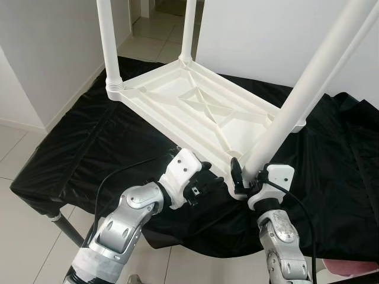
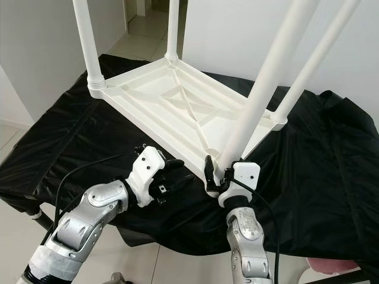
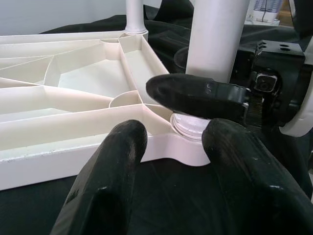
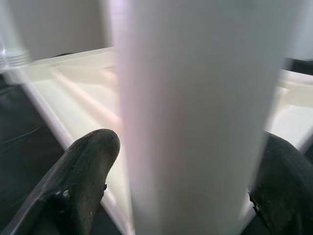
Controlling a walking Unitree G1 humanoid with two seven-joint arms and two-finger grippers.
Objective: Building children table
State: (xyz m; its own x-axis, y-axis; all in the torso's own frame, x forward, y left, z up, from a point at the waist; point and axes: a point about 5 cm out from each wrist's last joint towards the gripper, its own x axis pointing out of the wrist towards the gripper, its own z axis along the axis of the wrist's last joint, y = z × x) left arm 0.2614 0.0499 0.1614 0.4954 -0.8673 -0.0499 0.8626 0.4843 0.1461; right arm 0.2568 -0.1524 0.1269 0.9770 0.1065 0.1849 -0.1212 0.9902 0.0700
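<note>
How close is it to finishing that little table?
Nearly there, it seems. The white tabletop lies upside down on the black cloth with three legs standing. The right gripper clasps the fourth leg at its socket. Flipping remains.

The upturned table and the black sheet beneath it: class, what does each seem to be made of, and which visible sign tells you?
Table: most likely moulded white plastic, semi-matte, judging by the ribs and webbing cast into its underside. Black sheet: looks like thin, slightly glossy fabric or plastic film, since it wrinkles and catches light; which one is unclear.
</note>
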